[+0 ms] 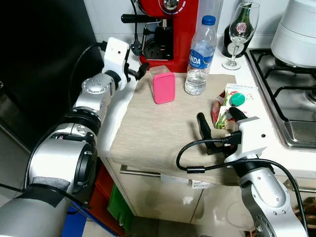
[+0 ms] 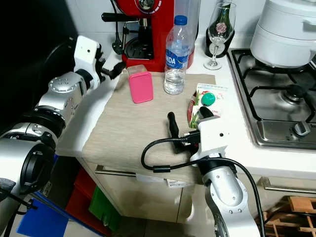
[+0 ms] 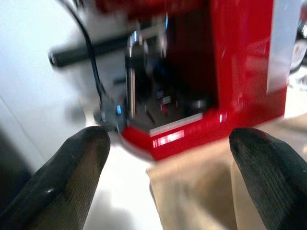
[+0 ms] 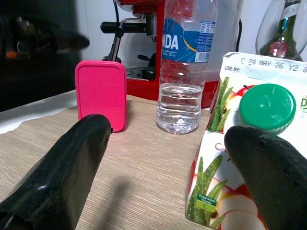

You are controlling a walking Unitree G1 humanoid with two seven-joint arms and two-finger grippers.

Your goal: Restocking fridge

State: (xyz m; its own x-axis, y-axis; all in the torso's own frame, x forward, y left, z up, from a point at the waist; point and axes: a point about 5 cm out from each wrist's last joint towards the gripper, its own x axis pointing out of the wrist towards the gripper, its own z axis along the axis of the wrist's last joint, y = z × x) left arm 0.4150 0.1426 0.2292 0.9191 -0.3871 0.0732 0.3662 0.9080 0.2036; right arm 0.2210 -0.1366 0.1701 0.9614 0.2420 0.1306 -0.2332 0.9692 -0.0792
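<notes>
Right hand (image 1: 219, 120) open, fingers spread; juice carton (image 1: 228, 102) just beside right finger, ungrasped. Left hand (image 1: 139, 72) open near coffee machine (image 1: 168, 29).

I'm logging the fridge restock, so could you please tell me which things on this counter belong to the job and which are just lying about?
For the fridge:
juice carton
water bottle
pink container

Lying about:
red coffee machine
wine glass
gas hob
white cooker

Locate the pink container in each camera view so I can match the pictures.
Left eye view: pink container upright on the beige mat, left of the water bottle.
Right eye view: same spot, left of the bottle.
Left wrist view: not in it; a blurred red coffee machine shows.
Right wrist view: beyond the right pincer's finger, beside the bottle.
Shared landmark: the red coffee machine.
</notes>
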